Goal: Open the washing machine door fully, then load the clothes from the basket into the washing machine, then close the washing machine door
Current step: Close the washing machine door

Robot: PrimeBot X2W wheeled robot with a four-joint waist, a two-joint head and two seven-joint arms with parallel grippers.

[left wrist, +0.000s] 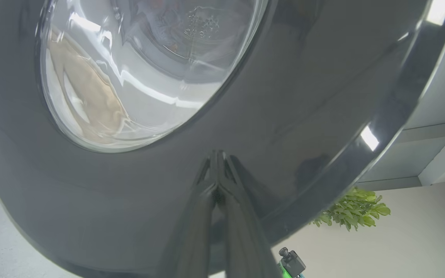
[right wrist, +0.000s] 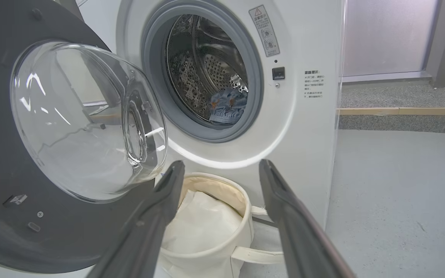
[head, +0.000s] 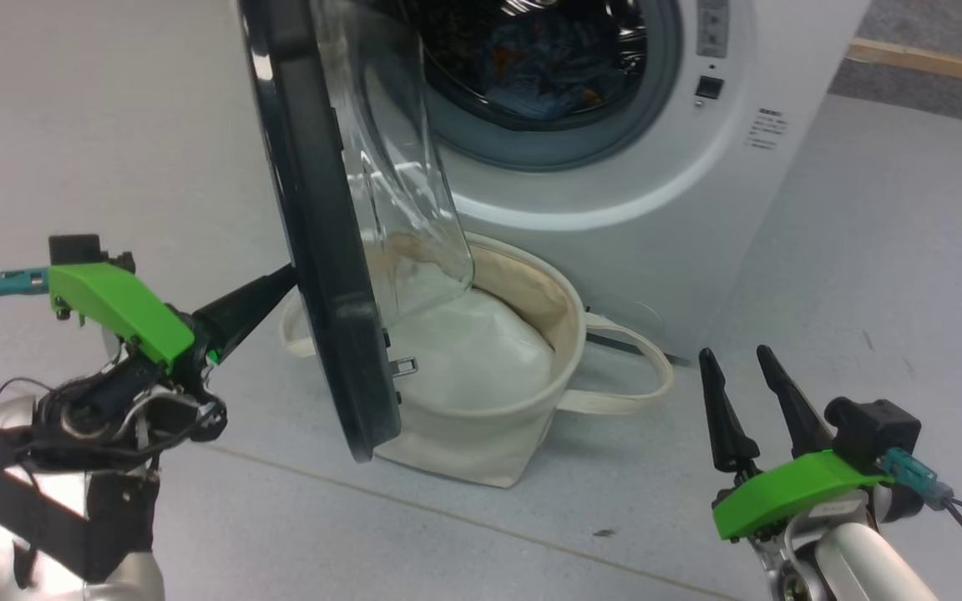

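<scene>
Nearest to me, at the lower left of the head view, is my left gripper [head: 285, 277]. Its two dark fingers are pressed together with nothing between them, and the tips touch the outer face of the washing machine door [head: 314, 217]. In the left wrist view those closed fingers [left wrist: 201, 216] meet the glossy black ring just below the glass window.

Right of that gripper, the door stands nearly edge-on in the centre-left of the head view, swung partway out. Its clear glass bowl [head: 397, 167] bulges to the right, toward the drum opening. The door's lower edge overlaps the basket [head: 566, 305] in the frame; I cannot tell whether they touch.

The basket sits on the grey floor [head: 865, 292] in the middle of the frame, close in front of the washing machine [head: 656, 217] and below its opening. A white liner cloth [head: 473, 351] lies inside it, and one loop handle [head: 631, 396] droops out to the right.

At the top centre, the clothes [head: 548, 75] lie in the bottom of the steel drum, behind the grey seal.

At the lower right, my right gripper [head: 736, 357] hangs over the floor, apart from the basket. Its fingers are spread wide and point up the frame, and it is empty.
</scene>
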